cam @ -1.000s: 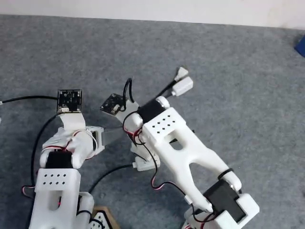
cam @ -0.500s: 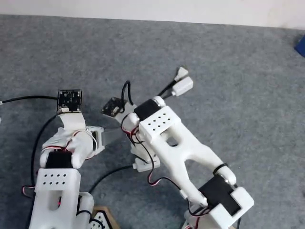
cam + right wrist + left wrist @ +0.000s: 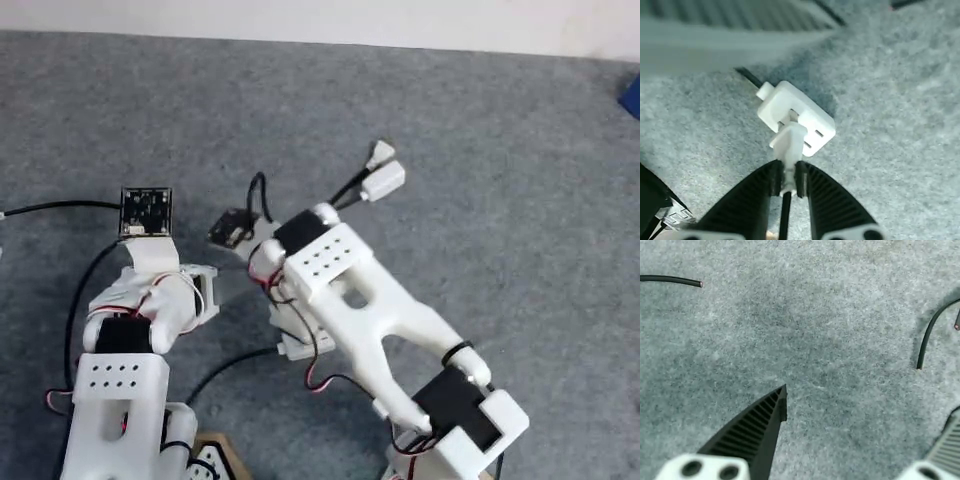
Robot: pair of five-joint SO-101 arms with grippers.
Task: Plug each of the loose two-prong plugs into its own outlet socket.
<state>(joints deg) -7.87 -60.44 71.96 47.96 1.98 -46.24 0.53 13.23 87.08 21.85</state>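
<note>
Right end effector [image 3: 787,176] clamped narrow on white plug [image 3: 790,141] at its cable end; plug tip touching slotted face of white outlet socket [image 3: 807,119] lying on grey tabletop [image 3: 890,100]; insertion depth unclear; left end effector [image 3: 865,425] spread wide over tabletop, holding nothing; black cable [image 3: 927,337] near it

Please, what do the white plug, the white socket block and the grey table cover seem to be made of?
The plug, held in the right hand: seemingly moulded plastic, white, smooth, slightly glossy. The socket block: likely the same hard plastic, with crisp edges and cut slots. The table cover: seemingly felt or short-pile carpet, grey, matte, with fuzzy speckled fibres.
</note>
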